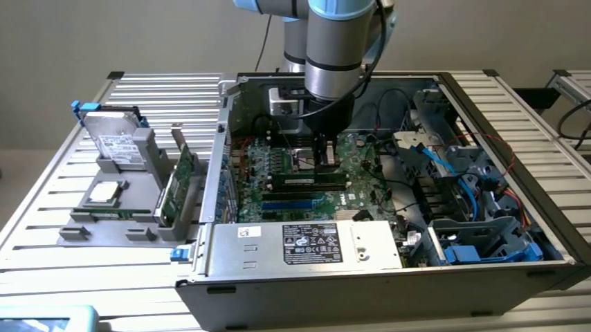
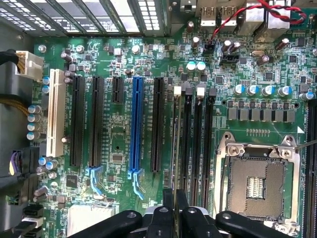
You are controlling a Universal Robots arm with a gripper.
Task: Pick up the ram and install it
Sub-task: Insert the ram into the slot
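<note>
Four memory slots (image 2: 198,148) run side by side between the blue expansion slot (image 2: 136,124) and the bare CPU socket (image 2: 255,186). The ram (image 2: 174,148), seen edge-on, is lined up along the slot nearest the expansion side and is clenched between the narrow fingers of the hand (image 2: 175,201). In the exterior view the hand (image 1: 323,163) reaches straight down into the open computer case (image 1: 369,297) near the frame's centre. Bare board lies toward the exterior view's left, and cables (image 1: 443,166) crowd the exterior view's right.
</note>
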